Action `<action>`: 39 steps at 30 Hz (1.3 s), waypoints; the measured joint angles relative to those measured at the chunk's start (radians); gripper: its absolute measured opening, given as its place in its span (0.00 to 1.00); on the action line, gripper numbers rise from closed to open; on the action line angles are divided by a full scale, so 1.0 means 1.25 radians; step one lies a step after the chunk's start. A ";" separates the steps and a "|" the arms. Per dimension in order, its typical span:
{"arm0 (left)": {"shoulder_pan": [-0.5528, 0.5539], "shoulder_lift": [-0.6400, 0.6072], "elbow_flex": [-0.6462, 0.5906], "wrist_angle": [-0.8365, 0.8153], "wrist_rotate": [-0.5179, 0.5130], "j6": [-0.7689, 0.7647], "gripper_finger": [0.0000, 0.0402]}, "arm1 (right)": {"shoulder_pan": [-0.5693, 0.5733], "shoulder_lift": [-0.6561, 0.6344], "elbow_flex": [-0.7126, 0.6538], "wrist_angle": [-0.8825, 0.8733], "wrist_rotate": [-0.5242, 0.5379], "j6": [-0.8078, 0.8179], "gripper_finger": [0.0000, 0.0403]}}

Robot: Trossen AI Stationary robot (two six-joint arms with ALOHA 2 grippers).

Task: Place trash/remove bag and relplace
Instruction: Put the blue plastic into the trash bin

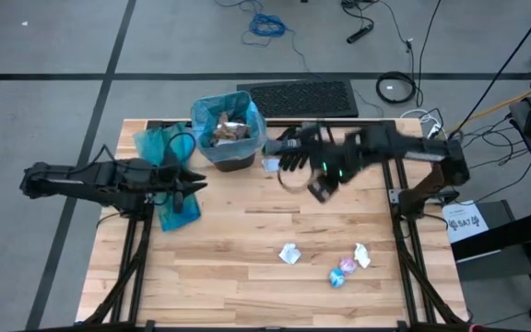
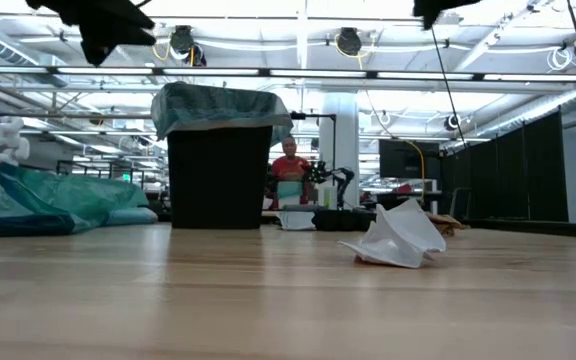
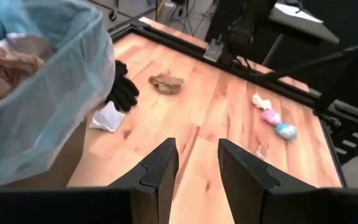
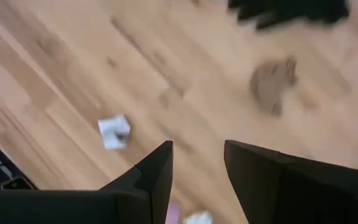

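A black bin (image 1: pixel 226 132) lined with a blue bag (image 3: pixel 36 93) stands at the table's far left and holds crumpled trash. More trash lies on the table: a brown scrap (image 3: pixel 166 83), a white scrap (image 3: pixel 107 118) by the bin, and white, pink and blue scraps (image 1: pixel 344 266) near the front right. My left gripper (image 3: pixel 196 149) hovers open beside the bin, over a spare blue bag (image 1: pixel 169 180). My right gripper (image 4: pixel 197 152) hangs open above the table's middle, pointing down, with the brown scrap (image 4: pixel 272 81) and a white scrap (image 4: pixel 114 132) below it.
Black gloves (image 1: pixel 293 148) lie right of the bin, under my right arm. In the low view a white scrap (image 2: pixel 398 238) sits in front and a person (image 2: pixel 290 165) shows far behind the table. Bare wood lies at the front left.
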 joint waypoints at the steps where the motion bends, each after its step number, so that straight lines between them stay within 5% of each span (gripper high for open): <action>1: -0.001 0.000 0.011 -0.010 0.000 0.000 0.30 | 0.035 -0.011 -0.029 0.000 0.005 0.054 0.34; 11: -0.001 -0.001 0.034 -0.025 0.011 0.000 0.30 | 0.357 -0.067 -0.321 0.164 -0.011 0.596 0.34; 21: -0.001 0.020 0.034 -0.032 0.031 -0.041 0.30 | 0.477 -0.026 -0.526 0.498 -0.050 0.762 0.35; 28: -0.001 0.020 0.035 -0.083 0.067 -0.084 0.30 | 0.519 -0.026 -0.650 0.727 -0.100 0.879 0.47; 39: -0.001 0.020 0.035 -0.087 0.078 -0.085 0.30 | 0.542 -0.013 -0.666 0.706 -0.066 0.867 0.76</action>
